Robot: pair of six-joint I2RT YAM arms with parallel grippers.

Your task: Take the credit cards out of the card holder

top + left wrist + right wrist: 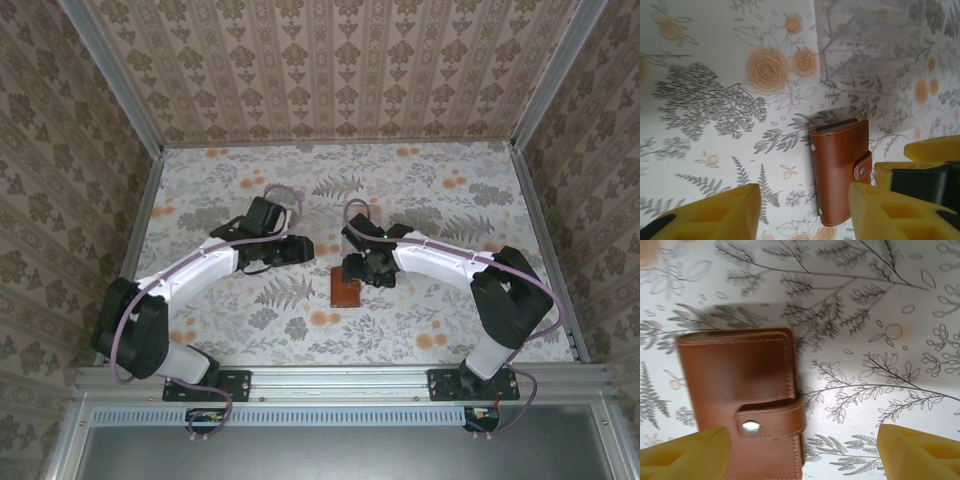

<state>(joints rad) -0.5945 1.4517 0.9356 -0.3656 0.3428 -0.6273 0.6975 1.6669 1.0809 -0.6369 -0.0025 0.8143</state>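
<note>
**Closed brown card holder on a floral table, two open grippers close by**

A table covered in a pale cloth printed with grey ferns and orange flowers sits inside wallpapered walls. On it lies the card holder, a flat brown leather folder. Its strap is snapped shut across the edge, so the task looks barely begun.

The credit cards are presumably inside, hidden by the cover. A thin grey sliver shows at the holder's far end in the left wrist view, but it cannot be told whether that is card or lining.

The right gripper hovers right over the holder, fingers spread wide and holding nothing. The holder sits toward its left finger, probably lined up for the strap. The holder's near end is cut off at the frame edge.

The left gripper is also spread open and empty, with the holder just ahead of its right finger. Beyond the holder from there lies a clear plastic tray, faint and hard to outline.
</note>
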